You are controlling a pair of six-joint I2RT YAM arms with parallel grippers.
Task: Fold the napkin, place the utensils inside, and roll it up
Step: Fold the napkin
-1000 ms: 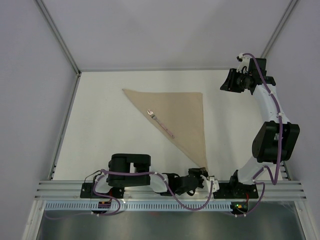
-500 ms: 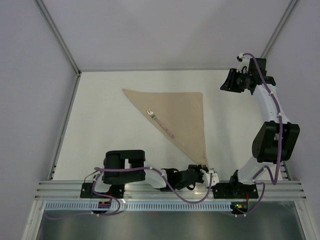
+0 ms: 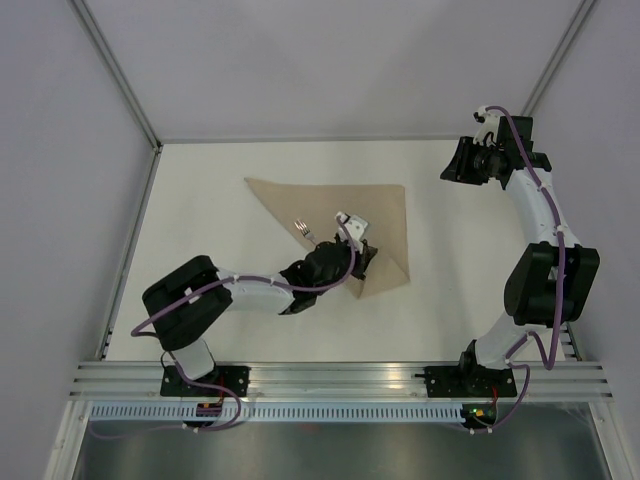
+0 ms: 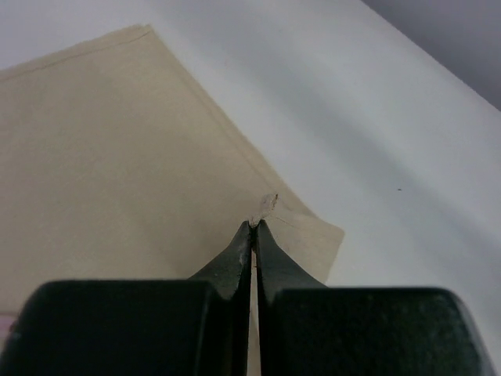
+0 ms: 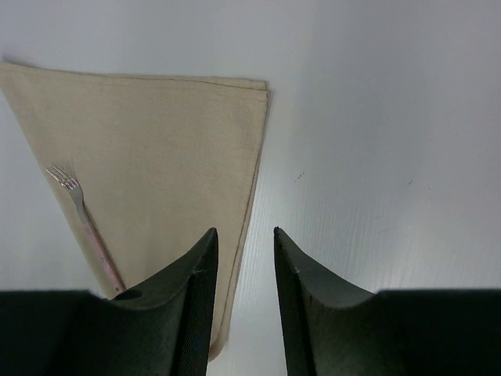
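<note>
White walls and a pale tabletop (image 3: pixel 200 200) frame the work area, bare on its left side apart from the left arm reaching out across it. Right of that lies the slim pale-pink fork (image 3: pixel 303 230); its tines show, but the handle runs under the arm, resting on the large beige-tan cloth napkin (image 3: pixel 380 210), which is folded into a triangle at mid-table. The left claw (image 3: pixel 358 252) sits over the napkin's lower part, its fingers pressed together, apparently pinching a small bit of cloth at their tips, and the napkin's near end looks blunt and doubled over rather than pointed. The step in hand seems to be wrapping this flap over the fork to begin the roll. To do it well, the pinch should hold both layers, travel low and square across the handle, and lay the cloth down snugly without nudging the fork off line; too thin a grip could slip. Far right, the right claw (image 3: pixel 458 165) hangs raised beyond the napkin's edge, fingers apart and holding nothing, well placed to pin the far corner if needed.
</note>
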